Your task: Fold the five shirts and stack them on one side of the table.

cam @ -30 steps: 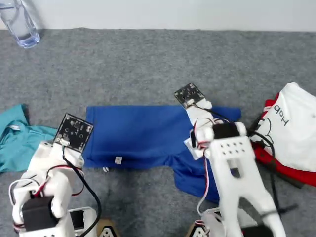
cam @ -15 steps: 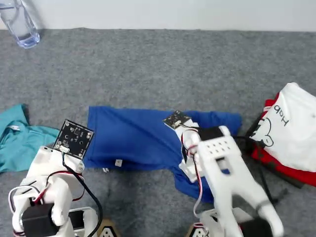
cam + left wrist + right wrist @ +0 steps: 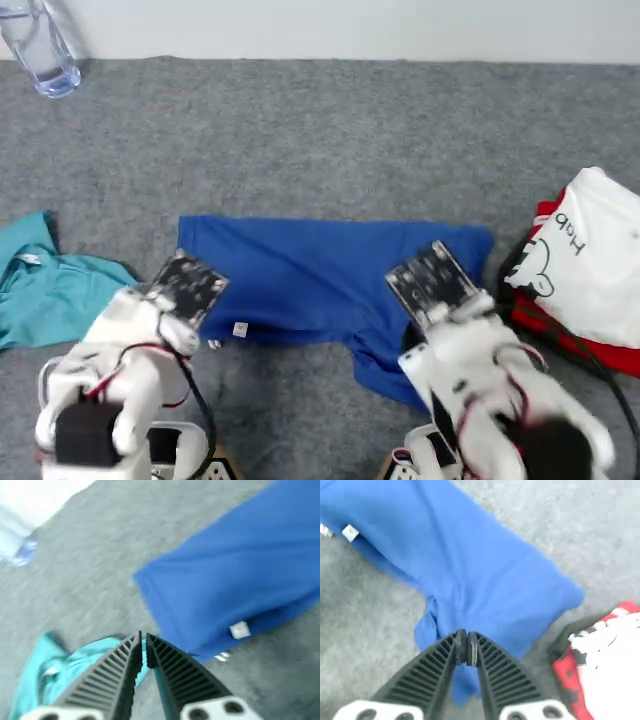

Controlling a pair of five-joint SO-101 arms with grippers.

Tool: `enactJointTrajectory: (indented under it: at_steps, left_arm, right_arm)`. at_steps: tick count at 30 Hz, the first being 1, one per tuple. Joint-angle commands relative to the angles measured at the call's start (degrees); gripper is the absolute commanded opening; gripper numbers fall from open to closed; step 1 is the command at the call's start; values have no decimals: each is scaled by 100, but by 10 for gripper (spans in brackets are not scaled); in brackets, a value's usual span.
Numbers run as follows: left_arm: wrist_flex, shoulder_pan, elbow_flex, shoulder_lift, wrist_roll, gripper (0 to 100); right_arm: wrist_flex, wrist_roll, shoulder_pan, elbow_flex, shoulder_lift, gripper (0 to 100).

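You've got the blue shirt (image 3: 320, 275) half-folded across the middle of the table (image 3: 300, 140), left gripper (image 3: 142, 639) and right gripper (image 3: 466, 647) both pinched together and empty, while the teal shirt (image 3: 50, 285) at the left edge looks unfolded and the right-edge stack (image 3: 590, 260) (white over red) looks folded.

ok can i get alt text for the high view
A blue shirt lies flat across the middle of a grey table, with the left arm and right arm at its near edge. A teal shirt lies at the left edge, a white shirt on a red shirt at the right.
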Motion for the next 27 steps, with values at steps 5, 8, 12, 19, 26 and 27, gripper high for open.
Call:
enactJointTrajectory:
  at_steps: [5, 8, 12, 19, 26, 27]
  left_arm:
    - [-79, 1327, -620, 1925, 53, 16]
    - [-105, 2048, -1121, 2541, 53, 17]
    - [-308, 2813, -1596, 3393, 264, 65]
    - [-695, 3938, -2440, 5398, 844, 154]
    - [-862, 5064, -3626, 6963, 941, 156]
    - [-932, 5196, -3723, 7147, 941, 156]
  right_arm:
    - [207, -53, -40, -527, -927, 9]
    - [207, -53, -57, -738, -1332, 9]
    - [207, -53, -66, -958, -1745, 9]
    - [198, -53, -66, -993, -2316, 11]
    - [180, -62, -66, -993, -2747, 11]
    - [180, -62, -66, -976, -2765, 11]
